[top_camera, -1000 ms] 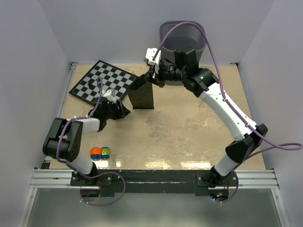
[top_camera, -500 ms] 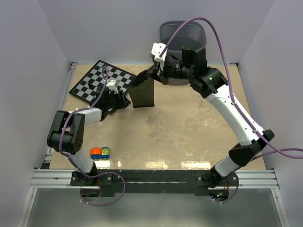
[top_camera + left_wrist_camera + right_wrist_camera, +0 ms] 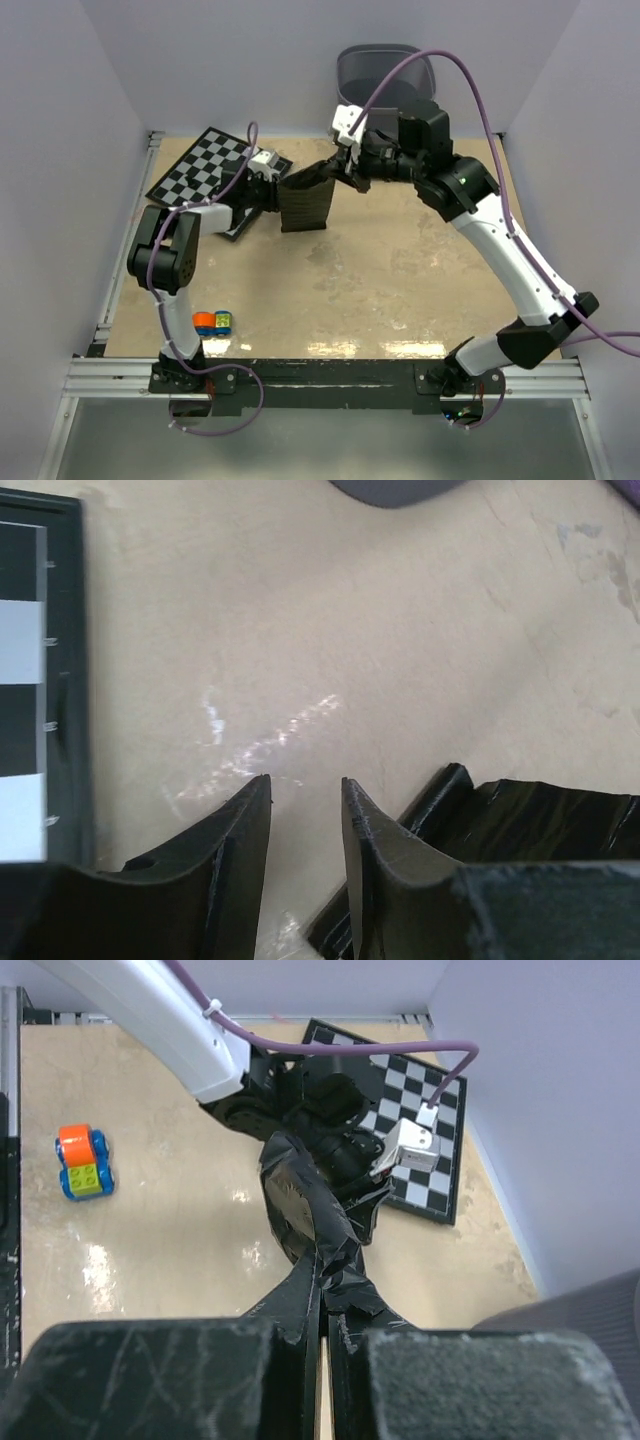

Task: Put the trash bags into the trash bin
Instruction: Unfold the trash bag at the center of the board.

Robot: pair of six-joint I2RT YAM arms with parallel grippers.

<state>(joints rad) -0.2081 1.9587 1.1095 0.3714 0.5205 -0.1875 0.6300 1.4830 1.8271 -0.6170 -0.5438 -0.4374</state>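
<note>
Top external: left hand between checkerboard and trash bag; toy car apart

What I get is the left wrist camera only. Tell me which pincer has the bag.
Observer: The right pincer is shut on the bag, pinching one end.
Operator: Report where the bin stands.
Observer: The bin is at the far edge of the table, beyond the right pincer. The bag is not over it.
Operator: Name anything loose that I cannot see.
Observer: A toy block lies near the table's near-left corner.
</note>
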